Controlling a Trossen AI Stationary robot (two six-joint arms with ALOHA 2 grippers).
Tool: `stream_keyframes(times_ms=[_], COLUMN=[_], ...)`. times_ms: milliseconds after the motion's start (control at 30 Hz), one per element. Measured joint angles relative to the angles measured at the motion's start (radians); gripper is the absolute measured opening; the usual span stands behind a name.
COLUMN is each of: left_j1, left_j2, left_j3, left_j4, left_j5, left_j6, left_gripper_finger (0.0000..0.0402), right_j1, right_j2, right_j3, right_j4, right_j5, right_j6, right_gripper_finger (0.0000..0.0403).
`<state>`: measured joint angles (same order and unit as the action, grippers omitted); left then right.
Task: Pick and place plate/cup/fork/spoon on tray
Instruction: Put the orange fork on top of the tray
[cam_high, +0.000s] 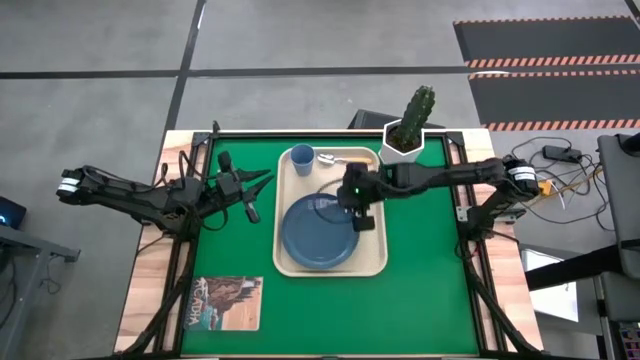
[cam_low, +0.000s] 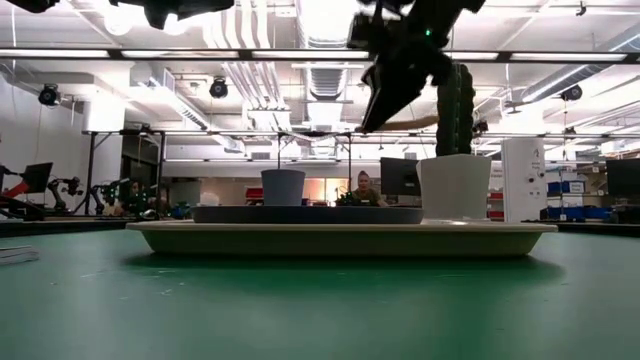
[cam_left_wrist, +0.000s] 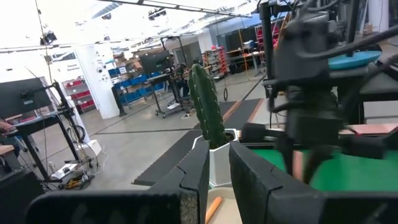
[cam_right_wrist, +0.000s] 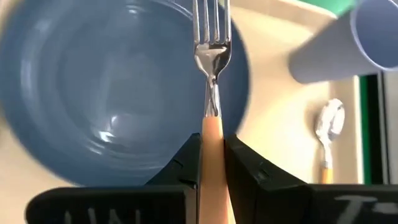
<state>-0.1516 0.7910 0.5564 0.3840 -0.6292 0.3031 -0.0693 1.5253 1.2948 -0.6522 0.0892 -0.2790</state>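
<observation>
Right gripper (cam_right_wrist: 212, 163) jaws gripping fork (cam_right_wrist: 211, 68) above plate (cam_high: 318, 231); plate, cup (cam_high: 302, 159), spoon (cam_high: 342, 159) sitting on tray (cam_high: 372, 262); fork remaining. Left gripper (cam_high: 262, 182) idling, jaws nearly closed.

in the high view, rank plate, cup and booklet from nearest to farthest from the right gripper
Measured from the right gripper, which grips the fork over the tray:
1. the plate, just below it on the tray.
2. the cup, at the tray's far left corner.
3. the booklet, off the tray near the table's front left corner.
</observation>
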Motion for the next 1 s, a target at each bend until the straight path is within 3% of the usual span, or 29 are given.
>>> stream_keyframes(times_ms=[467, 767, 1000], left_j1=[0.0, 0.001, 0.002], left_j2=[0.001, 0.002, 0.003], left_j3=[0.0, 0.0, 0.001], left_j4=[0.0, 0.0, 0.002], left_j5=[0.0, 0.0, 0.0], left_j6=[0.026, 0.028, 0.048], left_gripper_finger=[0.0044, 0.0044, 0.0044], right_j1=[-0.196, -0.293, -0.344], right_j2=[0.0, 0.003, 0.074], right_j3=[-0.081, -0.201, -0.142], right_j4=[0.039, 0.206, 0.165], right_j5=[-0.022, -0.019, -0.043], right_j6=[-0.118, -0.154, -0.162], right_gripper_finger=[0.0034, 0.0034, 0.0034])
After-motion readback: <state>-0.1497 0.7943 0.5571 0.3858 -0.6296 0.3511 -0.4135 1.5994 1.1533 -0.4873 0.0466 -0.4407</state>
